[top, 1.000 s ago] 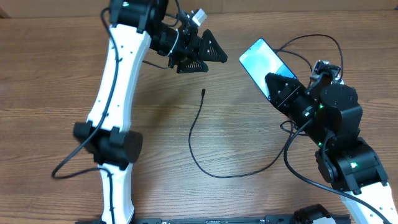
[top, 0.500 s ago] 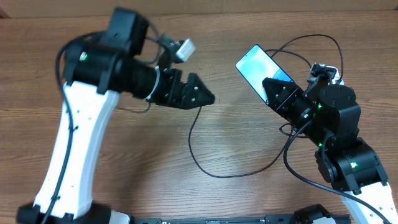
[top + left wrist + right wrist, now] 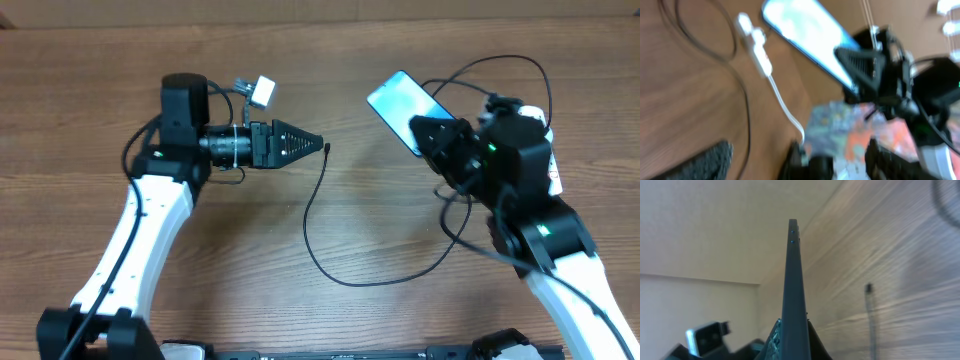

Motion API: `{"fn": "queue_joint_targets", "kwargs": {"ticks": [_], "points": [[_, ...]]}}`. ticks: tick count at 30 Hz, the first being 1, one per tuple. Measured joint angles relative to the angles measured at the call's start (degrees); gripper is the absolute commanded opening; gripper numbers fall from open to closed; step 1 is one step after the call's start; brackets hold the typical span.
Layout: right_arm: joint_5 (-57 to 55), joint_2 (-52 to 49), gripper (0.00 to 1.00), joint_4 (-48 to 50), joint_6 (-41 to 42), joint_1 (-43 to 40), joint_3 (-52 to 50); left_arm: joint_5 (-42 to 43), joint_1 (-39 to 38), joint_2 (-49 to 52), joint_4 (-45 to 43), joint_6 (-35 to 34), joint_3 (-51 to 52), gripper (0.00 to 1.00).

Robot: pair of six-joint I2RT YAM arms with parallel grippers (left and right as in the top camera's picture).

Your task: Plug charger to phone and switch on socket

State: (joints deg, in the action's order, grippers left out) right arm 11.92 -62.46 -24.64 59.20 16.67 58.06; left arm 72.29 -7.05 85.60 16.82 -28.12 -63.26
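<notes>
Right gripper (image 3: 424,128), upper right of frame, is clamped on the phone (image 3: 395,97), with the phone's free end turned outward, apparently to offer that end to the left gripper. Left gripper (image 3: 316,147), jaws wide, points level towards the phone's side, high above the connector tip of the charger (image 3: 312,205) at centre, and is judged ready to seize the phone.

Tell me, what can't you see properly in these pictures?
- Overhead: the gripped end of the phone, covered by the right gripper.
- Overhead: the plug end of the charger, lost behind the right arm.
- Right wrist: the phone's screen; only its thin edge shows.
- Left wrist: blurred, so where the white cord ends is unclear.
</notes>
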Motion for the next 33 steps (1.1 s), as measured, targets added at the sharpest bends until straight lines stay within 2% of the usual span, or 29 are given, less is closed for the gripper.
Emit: {"fn": "queue_joint_targets", "kwargs": {"ticks": [2,9,12,19,25,33], "points": [[0.7,-3.5,0.04,4.5,1.7,0.7,0.0,0.5,-0.6,1.0,-8.0,-6.4,2.0,0.86],[1.7,-15.3,0.04,21.1,8.1,3.3,0.0,-2.4,-2.5,1.8,-20.8,-21.1,2.9,0.87],[1.7,-18.9,0.04,26.9,10.1,4.6,0.0,-4.9,-2.9,1.8,-22.6,-25.4,2.9,0.86],[2.3,-21.5,0.04,32.3,12.5,6.0,0.0,-13.6,-3.1,1.8,-22.8,-34.4,2.9,0.84],[4.6,-21.5,0.04,32.4,17.3,6.0,0.0,-19.9,-3.1,1.8,-22.8,-38.7,2.9,0.62],[5.9,-21.5,0.04,31.8,24.8,8.4,0.0,-23.3,-3.1,1.8,-22.9,-42.1,2.9,0.5]]}}
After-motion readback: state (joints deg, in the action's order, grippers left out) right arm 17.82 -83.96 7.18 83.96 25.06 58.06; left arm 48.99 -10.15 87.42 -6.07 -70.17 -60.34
